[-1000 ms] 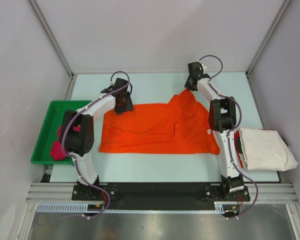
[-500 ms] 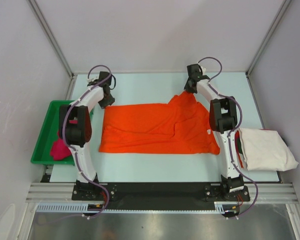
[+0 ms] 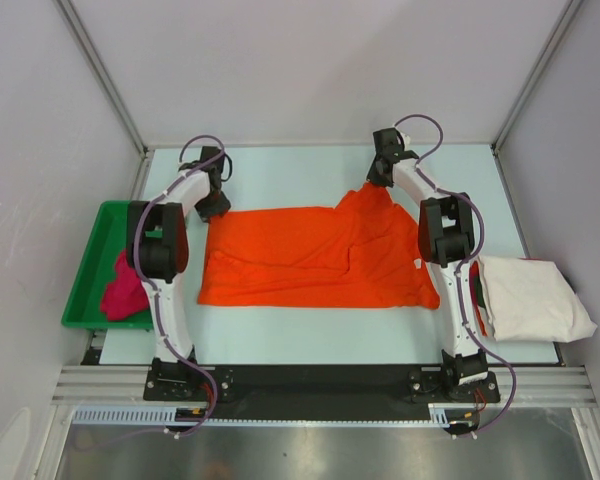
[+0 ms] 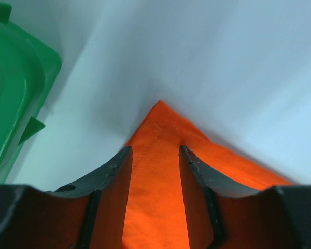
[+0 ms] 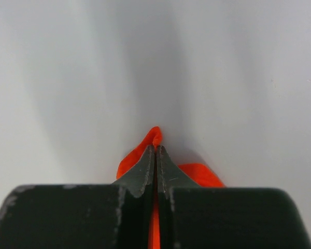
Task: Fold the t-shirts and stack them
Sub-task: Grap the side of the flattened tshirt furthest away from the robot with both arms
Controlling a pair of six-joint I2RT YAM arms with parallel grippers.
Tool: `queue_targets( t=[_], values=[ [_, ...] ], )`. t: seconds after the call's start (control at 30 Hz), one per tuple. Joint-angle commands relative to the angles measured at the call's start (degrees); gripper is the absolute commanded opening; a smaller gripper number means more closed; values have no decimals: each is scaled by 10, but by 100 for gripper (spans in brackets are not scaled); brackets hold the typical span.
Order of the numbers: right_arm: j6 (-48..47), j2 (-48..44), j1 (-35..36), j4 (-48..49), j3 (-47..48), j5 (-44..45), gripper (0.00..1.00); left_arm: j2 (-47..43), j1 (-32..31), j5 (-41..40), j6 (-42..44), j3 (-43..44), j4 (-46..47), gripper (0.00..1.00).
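**Two far corners, one pinched and one not yet**

The orange t-shirt point(image 3: 310, 260) lies spread on the table point(image 3: 310, 165), and I place everything else from it. My right pincer point(image 5: 155, 150) is pressed together on its far right corner, and a tongue of orange pokes out past the tips. That corner rides a little above the rest, I judge to keep the far hem taut. My left pincer point(image 4: 154, 155) hangs over the far left corner with its fingers spread. The cloth point lies flat in the gap, lined up for a pinch, so that both far corners could come toward me in one fold.

The magenta t-shirt point(image 3: 125, 293) sits in the green tray point(image 3: 92, 255) off the orange shirt's left side. The off-white t-shirt point(image 3: 530, 298) lies folded off its right side.

I cannot tell whether my left fingertips touch the cloth or hover above it. My right arm covers the orange shirt's right edge, and my left arm hides part of the magenta one. How much fabric the right pincer has, its own fingers conceal.
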Motion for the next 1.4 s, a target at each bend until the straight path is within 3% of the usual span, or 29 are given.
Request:
queue_targets(
  t=[0.0, 0.23, 0.53, 0.7, 0.77, 1.03, 1.37],
  values=[
    [3, -37, 6, 8, 1, -8, 0, 11, 5, 11, 24, 45, 10, 49],
    [3, -36, 8, 10, 2, -7, 0, 22, 13, 47, 42, 59, 34, 52],
    [3, -35, 8, 8, 3, -7, 0, 35, 25, 45, 31, 60, 14, 47],
    [1, -35, 9, 6, 3, -1, 0, 34, 32, 42, 23, 48, 11, 37],
    [0, -36, 9, 5, 1, 0, 0, 39, 33, 47, 25, 49, 12, 25],
    [-1, -45, 8, 5, -7, 6, 0, 36, 33, 47, 28, 42, 10, 1],
    [-7, -108, 5, 7, -16, 39, 0, -52, 33, 60, 33, 9, 41, 0]
  ],
)
